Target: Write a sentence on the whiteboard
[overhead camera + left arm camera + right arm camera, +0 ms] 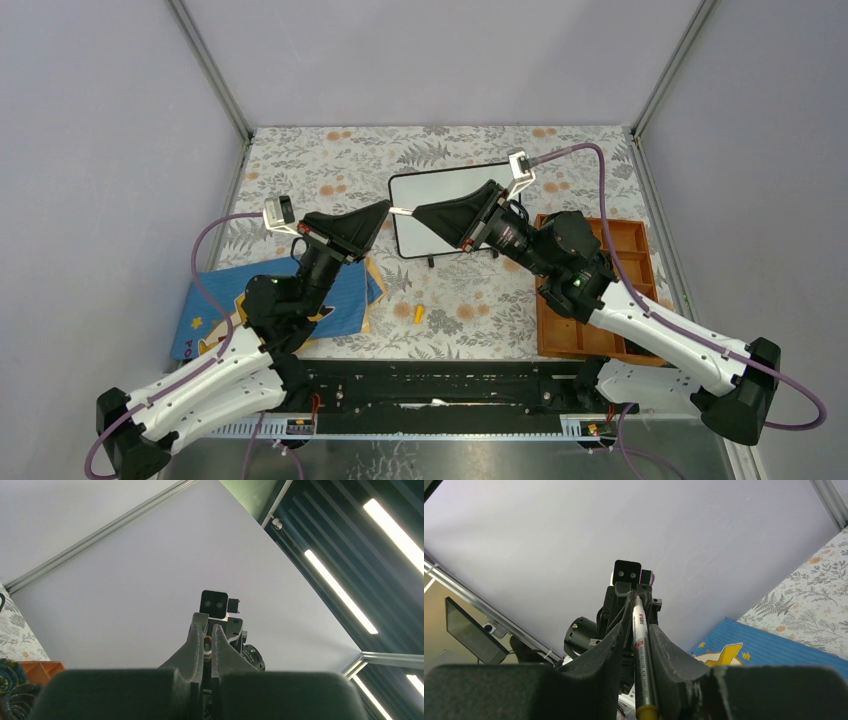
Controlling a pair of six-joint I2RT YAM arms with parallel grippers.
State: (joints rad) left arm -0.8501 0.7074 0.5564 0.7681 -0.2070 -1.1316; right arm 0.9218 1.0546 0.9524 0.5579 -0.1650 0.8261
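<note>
Yellow-ended marker (pixel 640 645) sits lengthwise in my right claw (pixel 634 615), the jaws narrow around its barrel. My left claw (pixel 207 625) is pinched tight on the far end, in my judgement to pull the cap or steady a re-grip. Both claws are raised above the table (pixel 330 160). The whiteboard (pixel 440 188) lies flat directly beneath the right claw, and no sentence is visible on its exposed part.

The left arm (pixel 220 370) and the right arm (pixel 650 325) both reach forward and inward with bent elbows, so the two grippers point at each other, almost tip to tip. The left gripper (pixel 386 206) has its fingers pressed together on the end of a pen (pixel 401 210). Straight ahead of it, the right gripper (pixel 417 211) clamps the same pen lengthwise between narrowly parted fingers.
</note>
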